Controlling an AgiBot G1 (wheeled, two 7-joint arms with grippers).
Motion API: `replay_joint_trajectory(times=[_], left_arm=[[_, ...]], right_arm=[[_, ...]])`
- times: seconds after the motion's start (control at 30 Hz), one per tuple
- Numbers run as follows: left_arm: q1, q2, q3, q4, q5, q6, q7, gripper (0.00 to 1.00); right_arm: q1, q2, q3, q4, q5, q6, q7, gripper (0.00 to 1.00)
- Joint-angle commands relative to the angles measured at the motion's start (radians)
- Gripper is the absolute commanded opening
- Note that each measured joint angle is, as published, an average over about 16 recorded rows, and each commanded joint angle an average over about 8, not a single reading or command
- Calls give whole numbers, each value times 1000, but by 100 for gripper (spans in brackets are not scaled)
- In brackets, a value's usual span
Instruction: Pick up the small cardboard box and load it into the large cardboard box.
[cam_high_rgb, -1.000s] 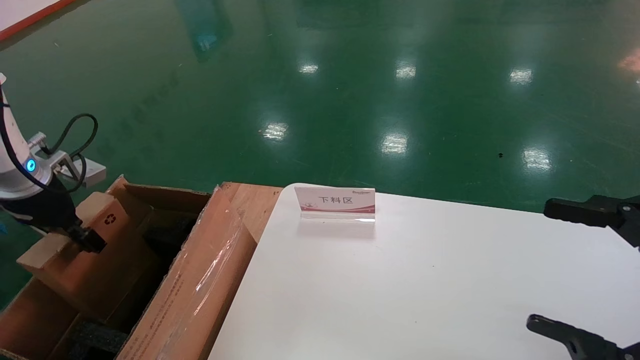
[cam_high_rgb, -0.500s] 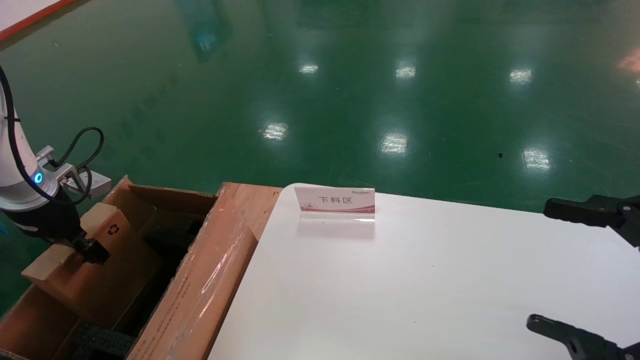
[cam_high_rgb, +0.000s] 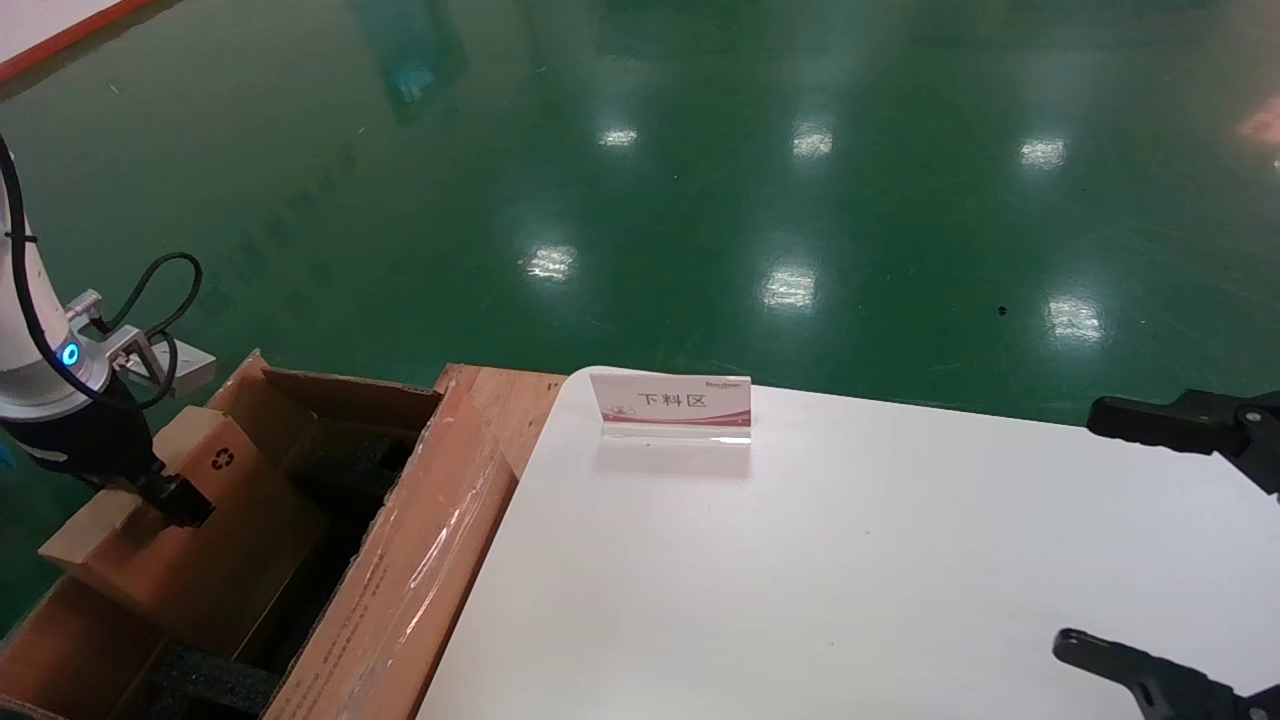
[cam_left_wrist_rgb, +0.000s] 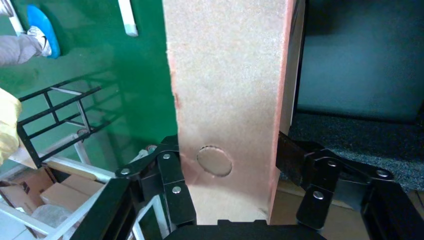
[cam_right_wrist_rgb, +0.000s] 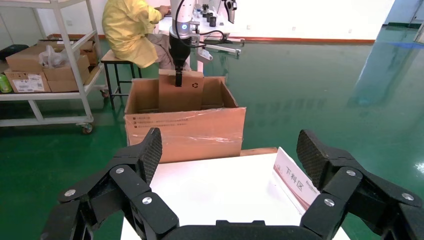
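Lowered slightly, the left hand (cam_high_rgb: 185, 505) pinches the small cardboard box (cam_high_rgb: 180, 520) inside the large cardboard box (cam_high_rgb: 400, 560).

A glossy green floor (cam_high_rgb: 700, 180) mirrored ceiling lights. A white rounded counter (cam_high_rgb: 850, 580) carried a small white-and-red sign card (cam_high_rgb: 670, 403) at its far edge. A white metal shelf rack (cam_right_wrist_rgb: 50, 75) held cartons.

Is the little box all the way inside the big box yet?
Partly: the small cardboard box stands half inside the large cardboard box, gripped by the left gripper.
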Motion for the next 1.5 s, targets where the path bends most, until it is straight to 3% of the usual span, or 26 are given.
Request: replay_joint_trajectory(times=[0.03,0.43,0.6,0.93,1.17,1.33,1.5], left_arm=[[-1,0,0,0,1,0,-1,100],[-8,3,0,-4,5,-3,5,100],[-59,10,-20,-45,0,-21,49,100],[-295,-64,-124,-326,-57,-116,170,100],[-391,-105,-157,-525,-52,-176,152,100],[-384,-103,-210,-592,-53,-183,148,100],[-285,-107,-353,-613,-80,-151,207,100]], right_arm=[[0,0,0,0,0,0,0,100],[0,0,0,0,0,0,0,100],[0,0,0,0,0,0,0,100],[1,0,-1,-1,0,0,-1,100],[1,0,-1,-1,0,0,-1,100],[1,0,0,-1,0,0,-1,100],[1,0,-1,-2,0,0,-1,100]])
